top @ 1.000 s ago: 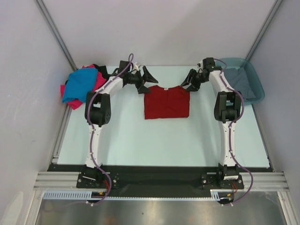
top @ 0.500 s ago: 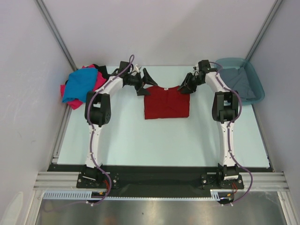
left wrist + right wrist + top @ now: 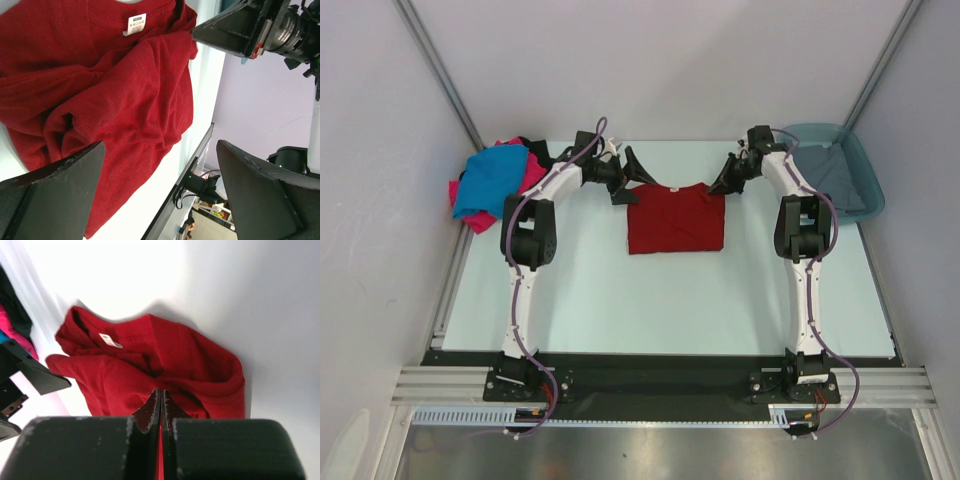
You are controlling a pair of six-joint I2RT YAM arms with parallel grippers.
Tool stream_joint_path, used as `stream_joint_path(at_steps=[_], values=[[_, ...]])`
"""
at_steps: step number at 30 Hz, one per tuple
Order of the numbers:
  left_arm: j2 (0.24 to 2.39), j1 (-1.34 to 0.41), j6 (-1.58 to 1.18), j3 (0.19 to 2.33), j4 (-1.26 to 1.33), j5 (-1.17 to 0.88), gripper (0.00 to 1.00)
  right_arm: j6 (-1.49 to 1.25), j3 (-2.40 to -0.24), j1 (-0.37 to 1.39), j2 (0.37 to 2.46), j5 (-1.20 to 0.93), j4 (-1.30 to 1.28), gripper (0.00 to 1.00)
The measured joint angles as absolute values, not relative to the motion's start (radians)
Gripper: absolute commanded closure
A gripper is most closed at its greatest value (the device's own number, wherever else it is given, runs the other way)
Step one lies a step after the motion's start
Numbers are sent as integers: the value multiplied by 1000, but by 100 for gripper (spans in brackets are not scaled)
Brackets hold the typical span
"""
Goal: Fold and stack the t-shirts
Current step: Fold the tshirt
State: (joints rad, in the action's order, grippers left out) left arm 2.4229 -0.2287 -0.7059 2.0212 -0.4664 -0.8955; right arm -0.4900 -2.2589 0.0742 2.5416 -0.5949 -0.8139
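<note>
Dark red t-shirt point(image 3: 675, 220): it lies on the table point(image 3: 670, 300), middle toward the back, collar at the far edge. It already looks like a rough rectangle. The wrist views show rumpled folds beside the white neck tag point(image 3: 135, 23).
Left fingers point(image 3: 630, 179): spread wide and empty, poised just over the shirt's far left corner.
Right fingers point(image 3: 160, 405): pressed together at the far right corner with a sliver of red showing between them, so they look to be pinching a fold of the cloth.
Why one arm per corner: my guess is that holding both far corners lets the collar edge be lifted level and brought toward the near hem without twisting.
Step in hand: as I read it, the right side has its hold and the left has yet to close.
Waiting pile: the bright blue t-shirt point(image 3: 488, 182), hot pink t-shirt point(image 3: 533, 172) and black t-shirt point(image 3: 532, 150) are heaped at the back left corner, clear of the working space.
Grey t-shirt point(image 3: 825, 172): it lies in the teal tub point(image 3: 868, 170) at the back right.
Progress: early, I'd say, with no stack to be seen yet.
Risk: if only one corner comes up, the fold will skew.
</note>
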Motion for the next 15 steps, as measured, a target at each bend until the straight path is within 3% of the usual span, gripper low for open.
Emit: stream_joint_path(at_steps=[13,14,15], values=[[2423,-229,-706,2021,-466,-898,0,-583,-2346,40,2584,-643,-651,100],[2423,-229,-706,2021,-466,-898,0,-594,-2346,38,2590,-645,-637,93],[2423,-229,-706,2021,-466,-898,0,-606,-2346,36,2595,-646,-624,80]])
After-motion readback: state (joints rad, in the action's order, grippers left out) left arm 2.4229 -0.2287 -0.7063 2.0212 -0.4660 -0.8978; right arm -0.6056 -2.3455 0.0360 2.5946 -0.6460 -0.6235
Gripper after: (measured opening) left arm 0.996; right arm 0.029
